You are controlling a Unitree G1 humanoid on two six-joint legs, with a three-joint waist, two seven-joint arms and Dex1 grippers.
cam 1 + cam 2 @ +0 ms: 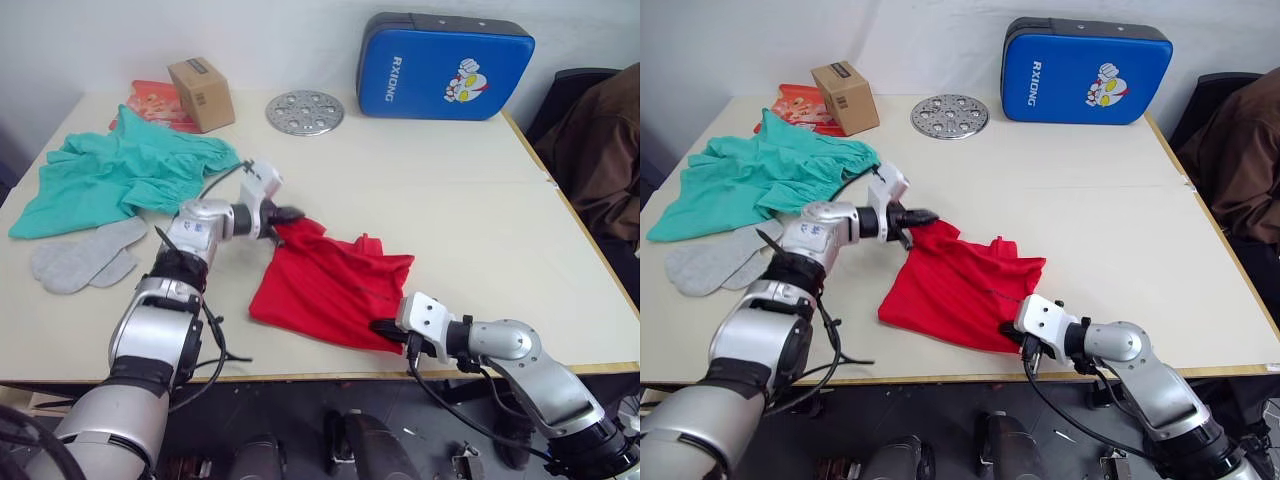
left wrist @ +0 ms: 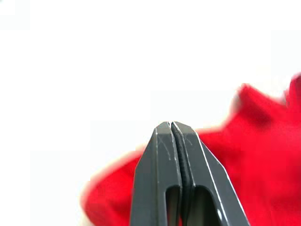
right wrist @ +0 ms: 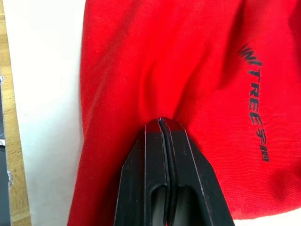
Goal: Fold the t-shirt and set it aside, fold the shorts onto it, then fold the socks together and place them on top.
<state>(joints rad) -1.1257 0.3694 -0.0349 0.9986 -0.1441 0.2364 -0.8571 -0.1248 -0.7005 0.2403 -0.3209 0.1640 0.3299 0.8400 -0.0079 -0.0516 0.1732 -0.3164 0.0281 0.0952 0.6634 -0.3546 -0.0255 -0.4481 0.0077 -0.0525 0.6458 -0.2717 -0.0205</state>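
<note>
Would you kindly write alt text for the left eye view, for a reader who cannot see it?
Two robot arms grip a red t-shirt on a pale table: the left end effector at its far corner, the right end effector at its near edge. Teal shorts and grey socks lie to the left.

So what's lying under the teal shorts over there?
The shorts lie bunched on the table. Their near hem seems to overlap the upper edge of the grey socks. An orange packet sits at their far edge. Whatever else they cover is hidden.
</note>
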